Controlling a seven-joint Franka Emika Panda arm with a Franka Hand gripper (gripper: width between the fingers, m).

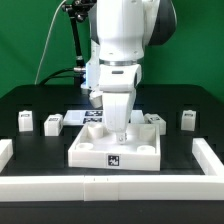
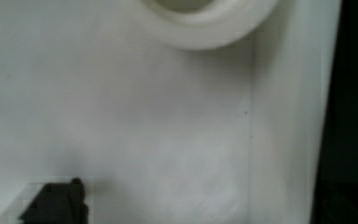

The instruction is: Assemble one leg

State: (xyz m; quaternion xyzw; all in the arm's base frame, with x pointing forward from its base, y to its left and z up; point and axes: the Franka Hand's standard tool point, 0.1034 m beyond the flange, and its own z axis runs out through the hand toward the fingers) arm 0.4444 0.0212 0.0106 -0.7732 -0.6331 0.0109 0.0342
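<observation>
Low over the white tabletop (image 1: 115, 150), my arm's fingers (image 1: 118, 126) hang; I cannot tell whether they are apart or together. One small white block lies on the black bench (image 1: 30, 100), just beside the tabletop, toward the exterior view's left.

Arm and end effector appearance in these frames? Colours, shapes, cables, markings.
Arm: rounded glossy white shells, a black section at the upper joint, a grey ring above the wrist. End effector: white, boxy, narrowing downward; its tips are too blurred to describe. No legible markings. Black cables hang behind it; their attachment is unclear.
</observation>
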